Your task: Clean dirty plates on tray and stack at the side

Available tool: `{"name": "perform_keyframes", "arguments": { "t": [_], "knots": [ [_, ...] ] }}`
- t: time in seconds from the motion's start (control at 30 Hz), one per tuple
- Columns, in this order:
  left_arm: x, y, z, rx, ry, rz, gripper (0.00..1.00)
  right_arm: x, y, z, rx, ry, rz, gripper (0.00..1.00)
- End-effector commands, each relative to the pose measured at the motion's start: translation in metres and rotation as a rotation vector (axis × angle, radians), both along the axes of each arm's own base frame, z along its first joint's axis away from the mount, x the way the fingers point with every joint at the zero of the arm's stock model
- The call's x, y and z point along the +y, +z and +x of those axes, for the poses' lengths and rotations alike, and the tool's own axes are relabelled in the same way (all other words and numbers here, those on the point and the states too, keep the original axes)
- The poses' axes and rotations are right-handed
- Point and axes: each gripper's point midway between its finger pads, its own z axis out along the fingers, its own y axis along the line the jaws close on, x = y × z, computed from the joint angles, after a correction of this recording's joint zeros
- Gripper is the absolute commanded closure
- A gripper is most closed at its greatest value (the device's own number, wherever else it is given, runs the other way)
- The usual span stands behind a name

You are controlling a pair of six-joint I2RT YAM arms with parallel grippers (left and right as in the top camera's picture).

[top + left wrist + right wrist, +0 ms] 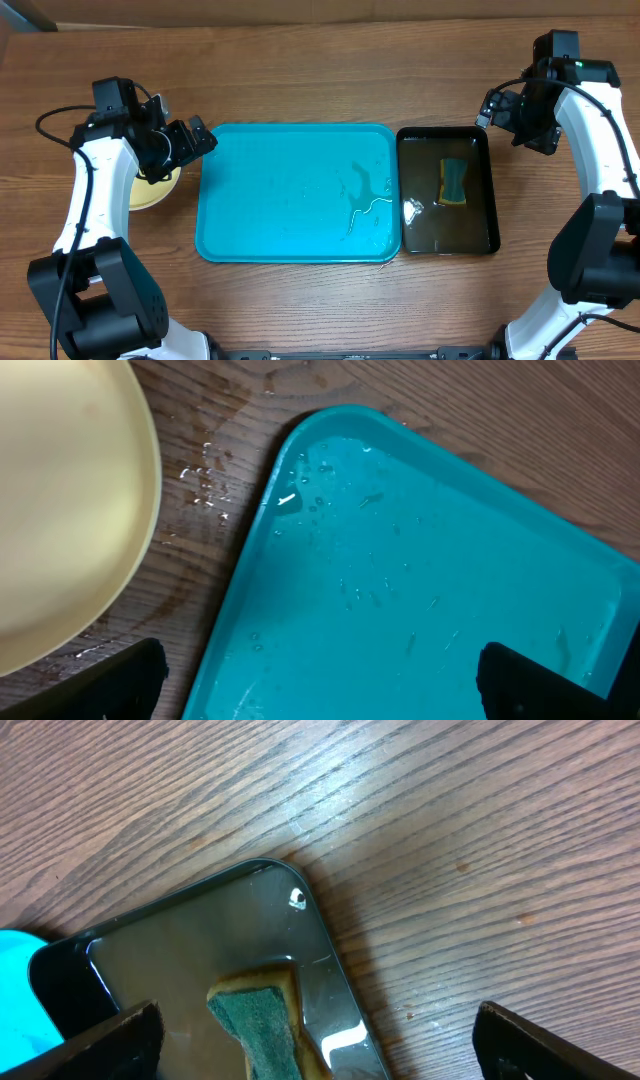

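**Wood table, both jaws wide and empty**

Brown wood table point(300, 60) lies under me, with the tray point(280, 190) at its middle, wet, water point(365, 195) pooled toward its right side. No plate lies on it. The plates point(150, 192) sit on the wood just left of the tray; the top one is pale yellow, and how many lie beneath I cannot tell.

My left arm runs up the left edge, bends at the elbow and turns its wrist toward the tray. My left gripper point(195, 140) hangs over the tray's far left corner, beside the plates, fingers spread wide with nothing between them.

My right arm climbs the right edge and folds inward at the top. My right gripper point(497, 105) hovers by the far right corner of the black tray point(448, 232), jaws fully apart and empty. A sponge point(455, 182) lies in that tray's water.
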Motion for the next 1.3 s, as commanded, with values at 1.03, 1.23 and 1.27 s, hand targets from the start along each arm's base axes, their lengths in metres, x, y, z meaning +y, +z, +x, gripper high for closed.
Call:
{"name": "perform_keyframes", "arguments": {
  "t": [1.03,1.23,1.27],
  "knots": [
    [-0.004,0.008,0.0,-0.027,-0.029,0.008,0.0,0.128,0.306,-0.159,-0.895,0.387,0.087,0.0],
    [-0.004,0.008,0.0,-0.027,-0.029,0.008,0.0,0.089,0.335,-0.228,-1.049,0.365,-0.018,0.0],
    [-0.004,0.008,0.0,-0.027,-0.029,0.008,0.0,0.082,0.338,-0.24,-1.075,0.347,-0.03,0.0]
  ]
}}
